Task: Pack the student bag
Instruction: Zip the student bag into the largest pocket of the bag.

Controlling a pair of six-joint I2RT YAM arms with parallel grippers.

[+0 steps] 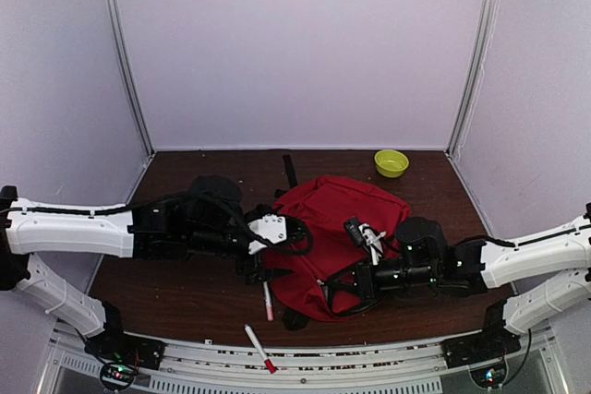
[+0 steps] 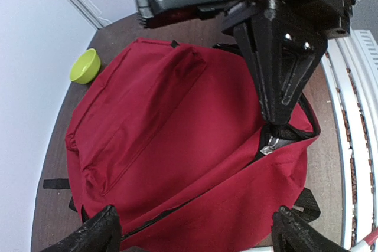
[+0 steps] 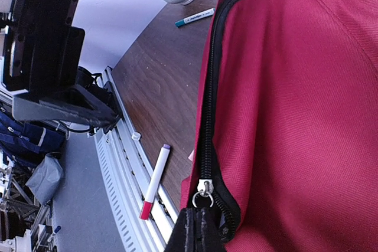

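Bag status: one student bag (image 1: 337, 228), red woven fabric, black zipper, slumped mid-table between both arms. Left gripper (image 2: 198, 234) spread wide over it, gripping nothing. Right gripper (image 3: 198, 228) pinched on zipper pull (image 3: 204, 188). Two slim red-tipped markers: near marker (image 1: 259, 348) by rail, other marker (image 1: 268, 302) just beside bag. One round yellow-green bowl (image 1: 391, 163) far right.

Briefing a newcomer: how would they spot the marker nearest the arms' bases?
Find the red student bag, then look past its near left corner. Two lie there: this marker is white with a red cap, at the front edge of the table; the other marker lies beside the bag.
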